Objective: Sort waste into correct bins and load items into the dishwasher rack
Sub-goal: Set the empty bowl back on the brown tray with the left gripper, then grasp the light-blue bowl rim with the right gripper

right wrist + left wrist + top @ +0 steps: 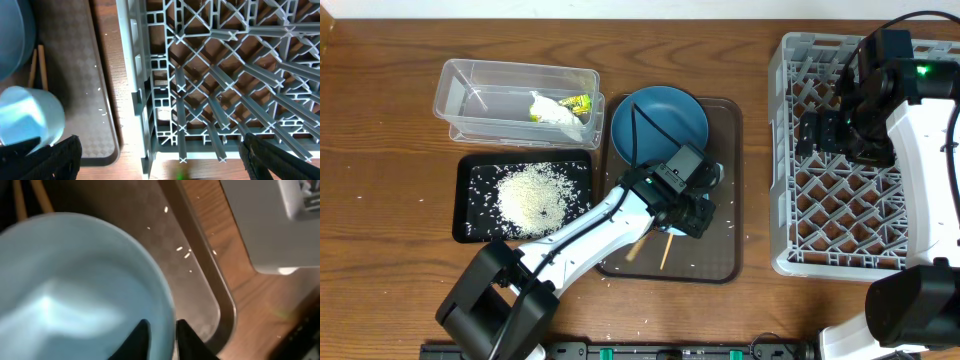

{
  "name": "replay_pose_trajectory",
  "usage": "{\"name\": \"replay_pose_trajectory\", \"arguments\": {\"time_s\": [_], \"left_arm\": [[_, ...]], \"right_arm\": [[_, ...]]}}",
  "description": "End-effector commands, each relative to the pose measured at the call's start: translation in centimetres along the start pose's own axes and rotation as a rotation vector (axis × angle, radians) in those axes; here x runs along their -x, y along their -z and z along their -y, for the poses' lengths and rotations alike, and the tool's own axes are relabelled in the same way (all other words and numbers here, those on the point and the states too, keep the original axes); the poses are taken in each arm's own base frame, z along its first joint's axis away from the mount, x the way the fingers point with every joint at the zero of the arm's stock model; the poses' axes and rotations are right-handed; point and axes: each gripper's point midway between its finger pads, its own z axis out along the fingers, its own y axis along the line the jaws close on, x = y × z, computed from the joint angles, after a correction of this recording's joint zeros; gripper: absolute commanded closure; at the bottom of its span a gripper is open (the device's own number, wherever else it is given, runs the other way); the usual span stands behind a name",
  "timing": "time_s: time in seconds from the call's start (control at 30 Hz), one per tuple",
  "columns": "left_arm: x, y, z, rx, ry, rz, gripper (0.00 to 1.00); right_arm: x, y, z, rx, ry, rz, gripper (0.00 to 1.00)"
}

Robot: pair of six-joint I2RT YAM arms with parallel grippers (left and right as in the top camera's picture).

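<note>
- White bowl (75, 280) is at the right-hand side of the brown tray (725, 200), just beside the blue dish (660, 120).
- Black fingers of the left end effector (162, 337) straddle the bowl's rim, one inside and one outside. I cannot tell whether they are gripping it or letting go, or whether the bowl is off the tray.
- The grey rack (782, 150) lies to the right of this end effector, across a strip of bare worktop (758, 150). Whether the bowl is being left on the tray or carried across to the rack is not clear.
- The right end effector (160, 162) is the nearer one to the rack. It hangs over the left part with its fingers spread wide and nothing between them.
- The two chopsticks (666, 250) lie on the tray, partly hidden under the left arm, with their long axes running roughly front to back.
- The wrapper (580, 102) and tissue (555, 113) are in the clear tub (470, 95). Most of the rice (532, 198) is heaped in the black tray (462, 165), and a few grains are scattered on the brown tray.
</note>
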Motion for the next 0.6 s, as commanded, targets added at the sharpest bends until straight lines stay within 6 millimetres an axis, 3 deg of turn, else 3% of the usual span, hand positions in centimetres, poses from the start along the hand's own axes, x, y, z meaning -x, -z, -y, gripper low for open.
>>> {"name": "replay_pose_trajectory", "arguments": {"time_s": [0.0, 0.1, 0.23, 0.37, 0.5, 0.57], "left_arm": [[0.4, 0.1, -1.0, 0.043, 0.027, 0.016, 0.61], [0.4, 1.1, -1.6, 0.05, 0.046, 0.02, 0.57], [0.4, 4.5, -3.0, 0.068, 0.096, 0.042, 0.54], [0.0, 9.4, -5.7, 0.102, 0.192, 0.092, 0.53], [-0.9, 15.1, -9.6, 0.153, 0.33, 0.181, 0.52], [-1.6, 17.6, -11.6, 0.182, 0.404, 0.23, 0.46]], "right_arm": [[-0.2, 0.4, -0.2, 0.007, 0.012, 0.013, 0.01], [0.0, 0.4, -0.8, 0.043, 0.015, 0.019, 0.01], [0.9, 0.7, -3.0, 0.161, 0.028, 0.054, 0.01], [1.6, 1.0, -6.0, 0.261, 0.084, 0.089, 0.01], [0.9, 0.8, -9.1, 0.274, 0.201, 0.09, 0.07], [0.2, 0.3, -10.6, 0.276, 0.253, 0.074, 0.08]]}}
